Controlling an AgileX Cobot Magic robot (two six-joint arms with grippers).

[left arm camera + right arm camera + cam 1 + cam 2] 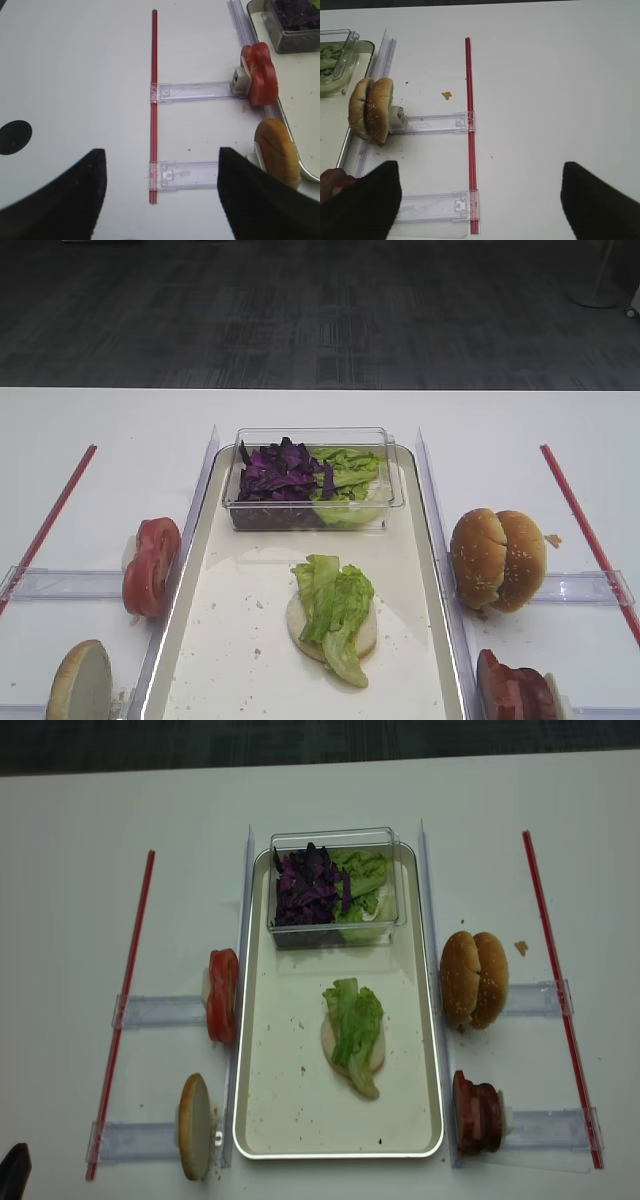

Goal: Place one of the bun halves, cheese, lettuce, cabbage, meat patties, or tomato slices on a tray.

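Exterior high cuts off the meat patties (515,688) at bottom. Right claw (480,200) spread wide, empty; left claw (162,200) spread, empty above tabletop (75,75).

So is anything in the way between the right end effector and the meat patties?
Nothing visible blocks it. The right end effector hangs open over bare table, and the meat patties stand upright in their clear holder by the tray's right rim, uncovered. The bun halves sit further back, off that path.
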